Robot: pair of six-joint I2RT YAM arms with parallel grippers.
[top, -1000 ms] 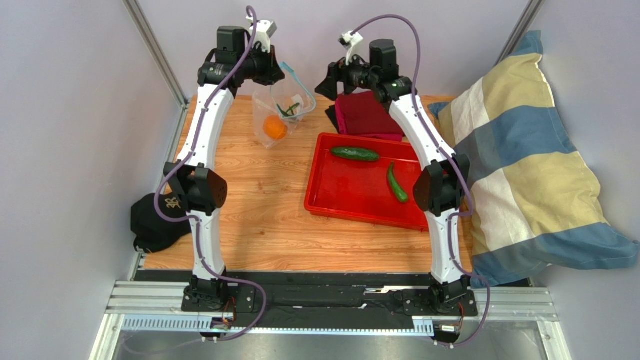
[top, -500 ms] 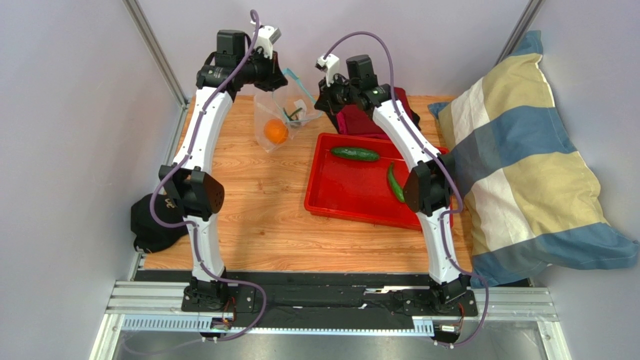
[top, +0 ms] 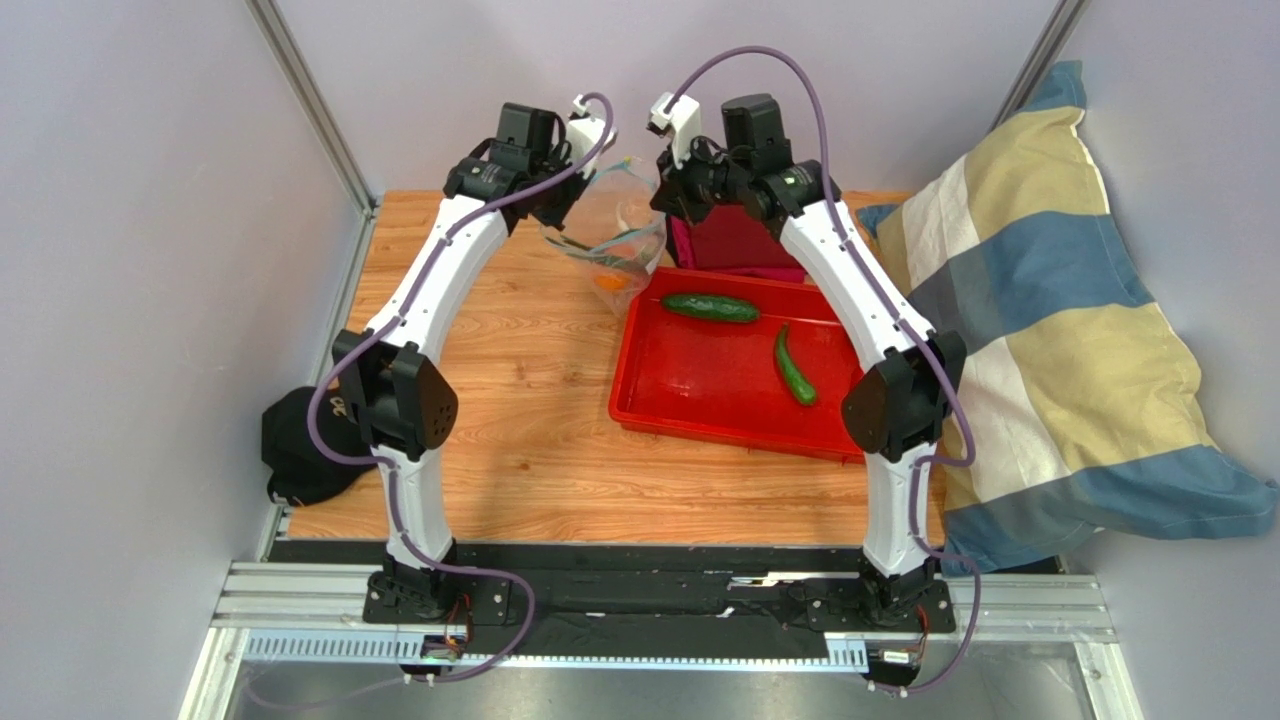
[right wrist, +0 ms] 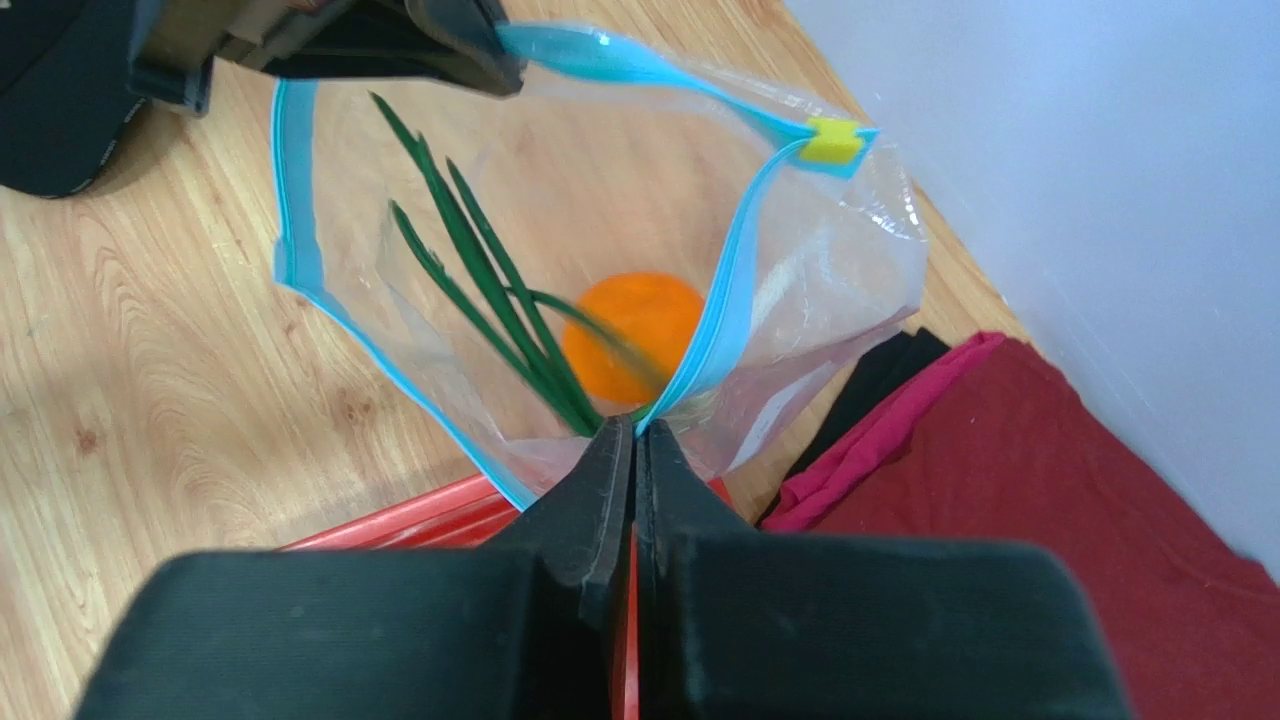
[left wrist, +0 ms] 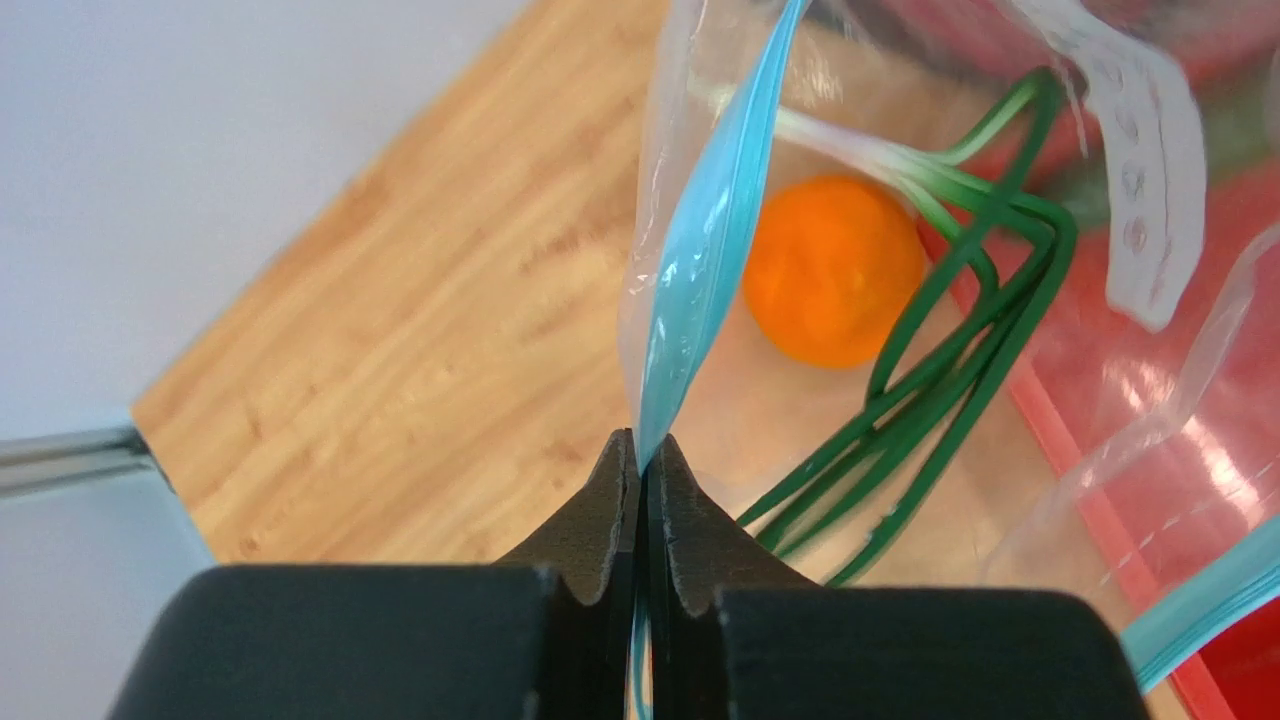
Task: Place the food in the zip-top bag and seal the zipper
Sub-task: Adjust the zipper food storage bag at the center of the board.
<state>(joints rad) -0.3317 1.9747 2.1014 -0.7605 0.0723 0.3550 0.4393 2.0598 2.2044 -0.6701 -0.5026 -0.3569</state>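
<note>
I hold the clear floppy plastic bag (right wrist: 842,270) up with both of my grippers, at the far side of the wooden table (top: 496,420). It hangs just by the far left corner of the flat red plastic tray (top: 706,398).

My left gripper (left wrist: 643,450) has its jaws pressed tight together on the thin blue zip strip (left wrist: 706,225) at one side of the bag's mouth. My right gripper (right wrist: 634,435) has its jaws pinched together on the same strip at the other side. Between my two grips the mouth is pulled wide open. A small yellow slider (right wrist: 831,143) sits at one end of the strip.

Inside the bag I see a round orange fruit (left wrist: 831,270) at the bottom. A long green onion (left wrist: 962,345) lies bent beside it.

Two pieces of food are in the tray. A straight dark green vegetable (top: 711,308) lies near the far edge. A curved green vegetable (top: 793,368) lies to the right of it, apart from it.

A dark red cloth (right wrist: 1052,495) lies on the table behind the tray.
</note>
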